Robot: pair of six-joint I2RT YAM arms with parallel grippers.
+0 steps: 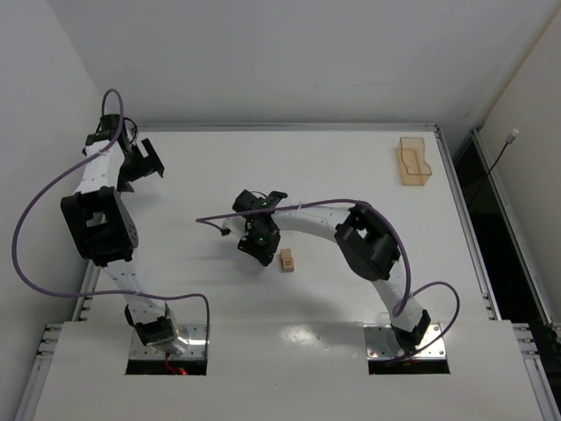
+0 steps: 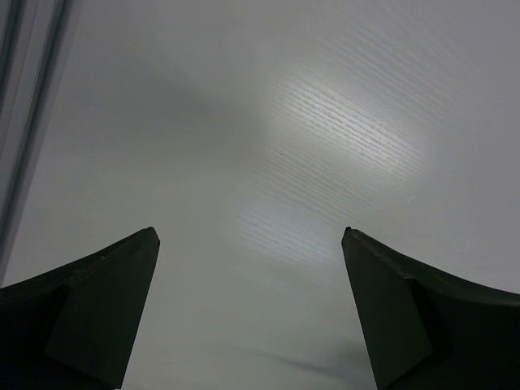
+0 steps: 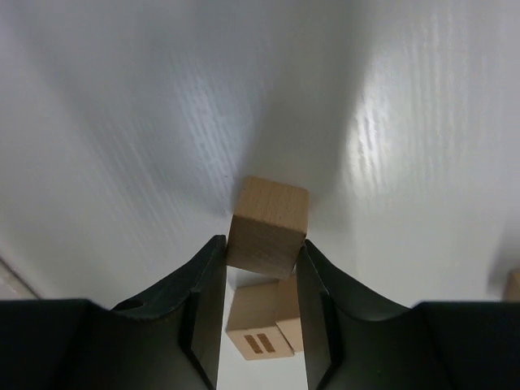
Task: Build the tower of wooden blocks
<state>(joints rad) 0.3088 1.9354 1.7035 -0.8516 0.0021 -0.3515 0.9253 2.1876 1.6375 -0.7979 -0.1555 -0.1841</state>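
Closest to the right wrist camera are my right fingers, two dark curved ones, clamped onto one small light tan wooden cube. Each presses a side of it, so the gap between them is just the cube's width. Beside it sits a second tan cube with two dark bars on its face; I cannot tell whether the two touch. Another tan face shows at its right, and that belongs to a third. A sliver of tan wood also peeks in at the right border of that view.

From above I count two loose tan wooden blocks lying side by side on the white counter. They are just to the right of my right fingers, about midway between the left and right edges and nearer the near edge than the far one. The wood block tower, as far as it shows, is not stacked yet.

My left fingers, also two, stand wide apart and hold nothing, with only bare counter between them. They hang by the far left corner. One translucent tan rectangular tray sits by the far right corner, well apart from both arms.
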